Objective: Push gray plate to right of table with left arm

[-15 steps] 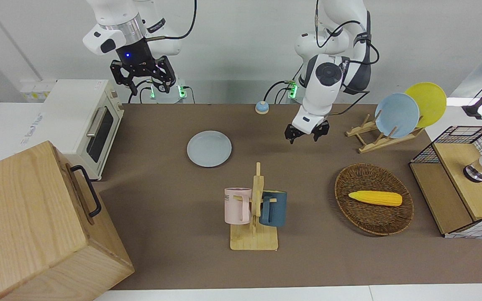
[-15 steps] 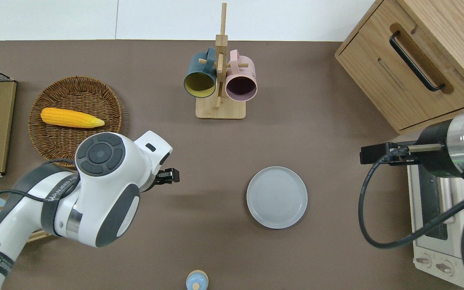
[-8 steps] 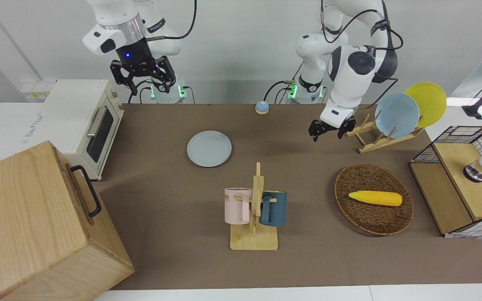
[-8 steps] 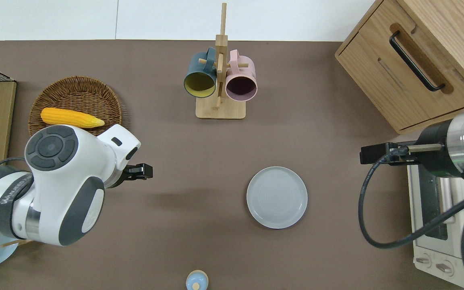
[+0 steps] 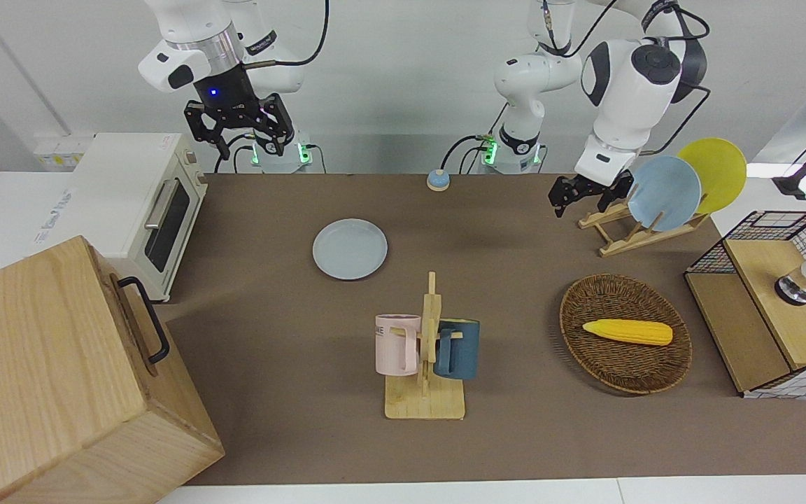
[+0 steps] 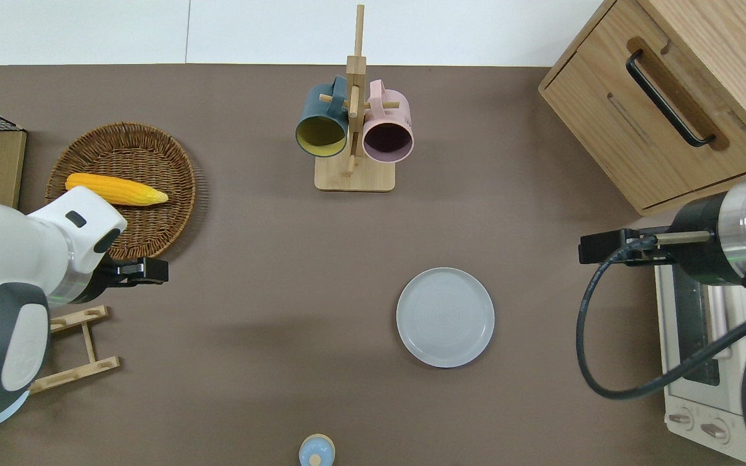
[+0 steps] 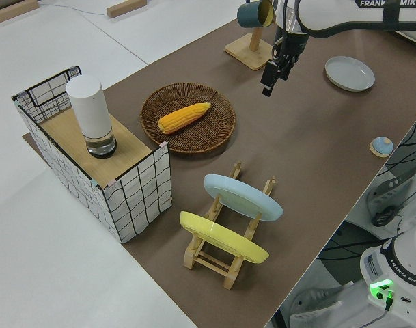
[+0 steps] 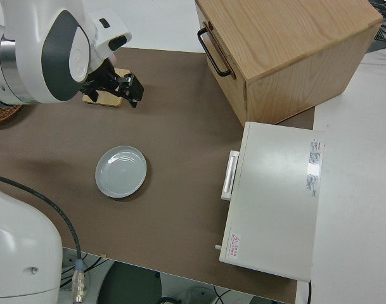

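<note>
Hanging in the air over the edge of the wicker basket [image 6: 120, 188], the left pincer [image 6: 143, 270] sits well apart from the gray plate [image 6: 445, 317] — the plate lies flat on the brown worktop [image 6: 269, 388], off toward the right arm's end from it, with only bare surface between the two. That pincer is spread open; the black fingers point toward the plate in the overhead view.

Any push toward the right arm's end has to start from the plate's rim on the left arm's side, so my guess is the pincer must come down and cross that open stretch first. The plate is round, so it has no long axis to worry about.

Around it: the mug stand [image 6: 353, 129] with its pink and blue mugs stands farther from the robots than the plate, the toaster oven [image 5: 140, 210] and the wooden cabinet [image 6: 671, 97] wait at the right arm's end — those look like what limits the travel. An ear of corn [image 6: 114, 189] rests in the basket, and the plate rack [image 5: 644, 220] holds a sky-blue and a yellow plate. The right arm is parked, its pincer [image 5: 238, 129] spread open.
</note>
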